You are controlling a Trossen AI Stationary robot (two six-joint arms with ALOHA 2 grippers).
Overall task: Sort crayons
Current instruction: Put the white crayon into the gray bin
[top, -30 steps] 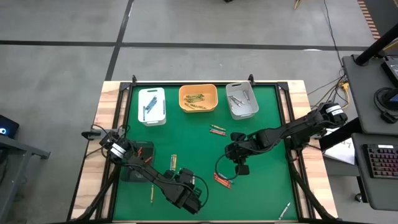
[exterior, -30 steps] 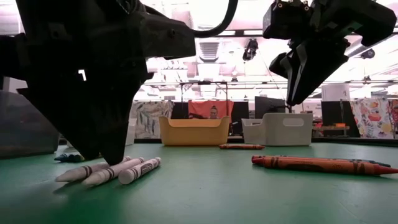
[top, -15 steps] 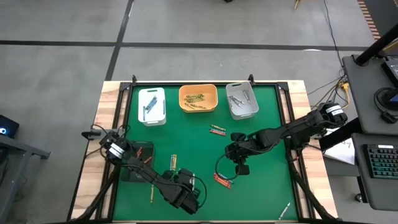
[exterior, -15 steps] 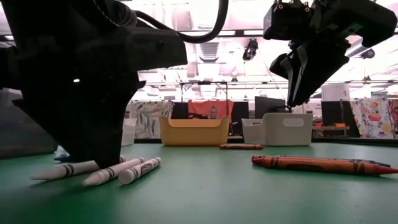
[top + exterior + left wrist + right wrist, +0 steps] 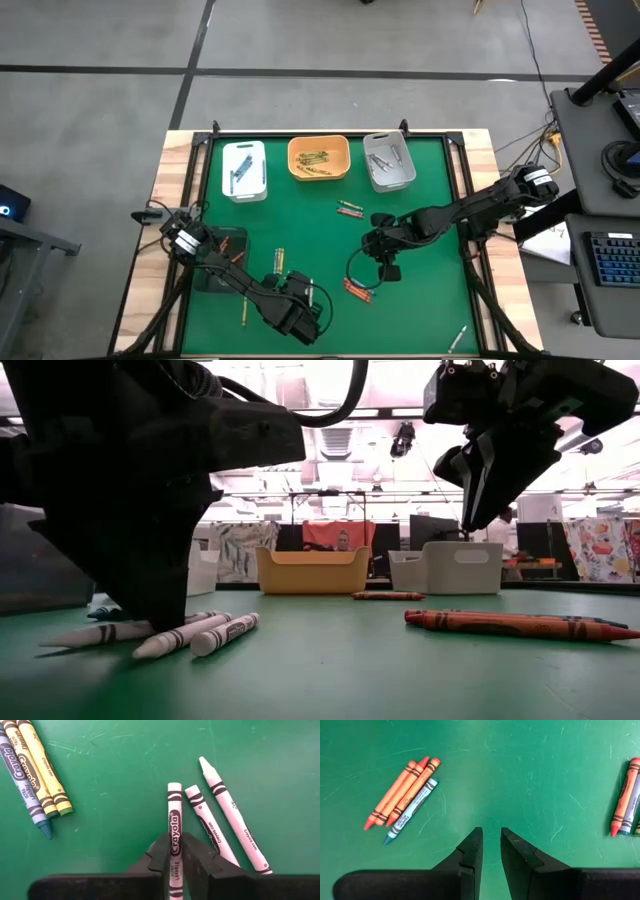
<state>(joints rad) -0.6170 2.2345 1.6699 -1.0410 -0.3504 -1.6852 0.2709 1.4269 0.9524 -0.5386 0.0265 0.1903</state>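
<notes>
- High view: the green desk (image 5: 420, 300) has three bins along the far edge, a white bin (image 5: 244, 170), an orange bin (image 5: 319, 158) and a grey bin (image 5: 389, 161), and each already has some crayons in it. So I'd say sorting is partly done. Loose ones are left though: three near the middle (image 5: 349, 209), a red bunch (image 5: 358, 291) by the right arm, a few more by the left arm, and one stray (image 5: 457, 338) near the front right corner.
- Low view: the left end effector (image 5: 165, 622) is right down on the desk among three white crayons (image 5: 190, 636). The right end effector (image 5: 480, 510) hangs in the air above a long red crayon (image 5: 515, 624), holding nothing that I can see.
- Left wrist view: the fingers are pinched onto one white crayon (image 5: 174, 827), which lies flat on the desk. Two more white ones sit just beside it, and a yellow and blue group (image 5: 31, 767) lies off to the side.
- Right wrist view: the fingers stand slightly apart with only bare green between them. An orange and blue cluster (image 5: 405, 792) lies ahead, untouched.
- My guess: lots left to do, and this white one goes to a bin next.
</notes>
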